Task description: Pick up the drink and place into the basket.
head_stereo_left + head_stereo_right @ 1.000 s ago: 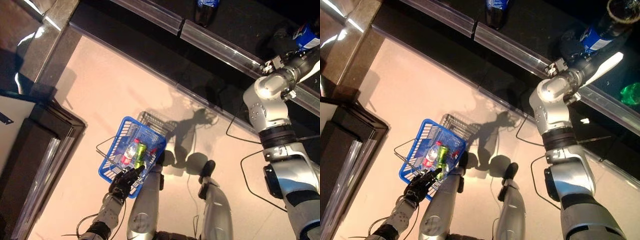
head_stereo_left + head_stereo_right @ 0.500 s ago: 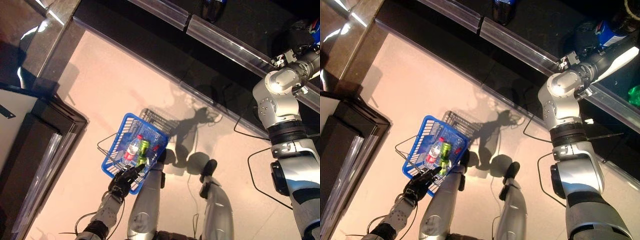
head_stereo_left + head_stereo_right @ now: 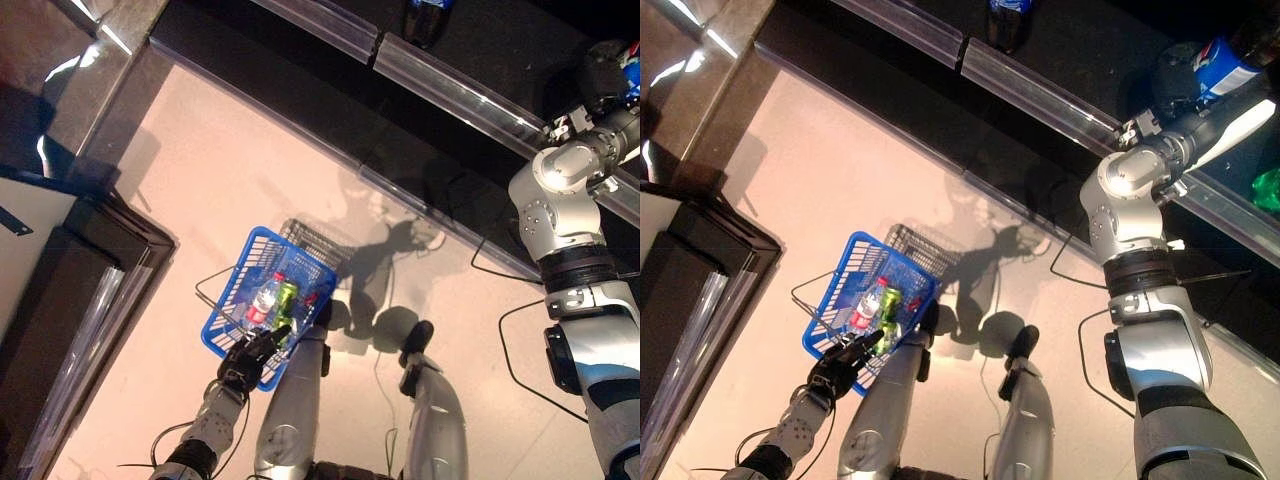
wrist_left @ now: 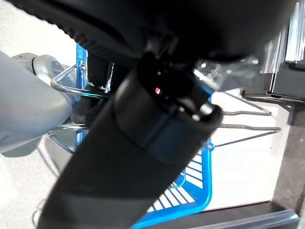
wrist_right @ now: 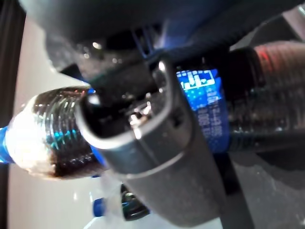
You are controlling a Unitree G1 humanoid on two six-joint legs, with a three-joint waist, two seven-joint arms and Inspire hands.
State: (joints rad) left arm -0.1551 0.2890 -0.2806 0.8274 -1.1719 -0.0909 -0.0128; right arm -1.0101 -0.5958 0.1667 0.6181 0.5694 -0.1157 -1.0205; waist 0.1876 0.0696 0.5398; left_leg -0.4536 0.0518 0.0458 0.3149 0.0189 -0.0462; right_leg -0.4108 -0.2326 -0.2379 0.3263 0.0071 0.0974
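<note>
A dark cola bottle [image 3: 1220, 58] with a blue label stands at the shelf at the upper right. My right hand [image 3: 1173, 82] is shut round it; in the right wrist view the thumb [image 5: 157, 157] lies across the bottle's blue label [image 5: 202, 102]. A blue wire basket [image 3: 232, 296] hangs low above the floor at the lower left. It holds a clear bottle with a red label [image 3: 261, 300] and a green can [image 3: 284, 299]. My left hand [image 3: 245, 362] is curled on the basket's wire handle [image 4: 240, 112] at its near edge.
A second dark bottle [image 3: 1007, 18] stands further along the black shelf, behind a clear front rail [image 3: 450, 90]. A green object [image 3: 1267, 187] lies on the shelf at the far right. A dark cabinet [image 3: 60, 290] borders the pale floor on the left.
The whole picture has shifted slightly, so the camera moved. My right hand has just closed on the bottle at the shelf, and the basket hangs from my left hand as before.
</note>
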